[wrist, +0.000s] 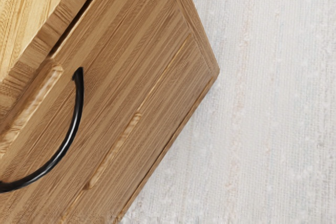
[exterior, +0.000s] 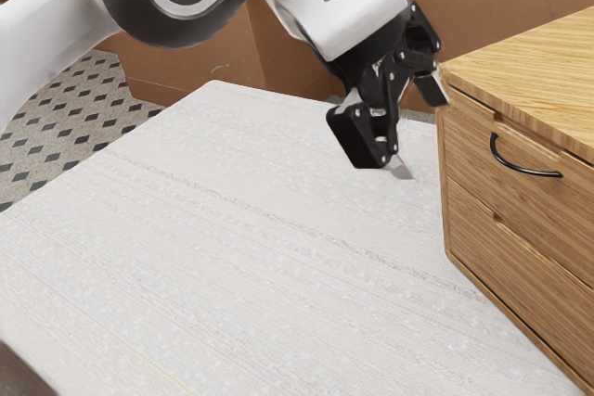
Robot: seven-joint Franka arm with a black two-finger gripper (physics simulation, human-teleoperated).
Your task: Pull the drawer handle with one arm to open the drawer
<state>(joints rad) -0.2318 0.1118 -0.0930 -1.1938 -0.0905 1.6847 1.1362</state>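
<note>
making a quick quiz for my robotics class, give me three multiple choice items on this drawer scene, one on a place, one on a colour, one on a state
1. Where is the tool relative to the cabinet?
A. to the exterior view's left of it, above the table
B. resting on its top
C. inside a drawer

2. What colour is the drawer handle?
A. silver
B. black
C. red

3. What state is the tool in?
A. shut on the handle
B. open, apart from the handle
C. shut on a block

Answers:
1 A: the tool hangs over the table beside the cabinet's front corner.
2 B: the curved handle is black against the wood.
3 B: its fingers stand apart with nothing between them, and the handle lies farther to the exterior view's right.
</note>
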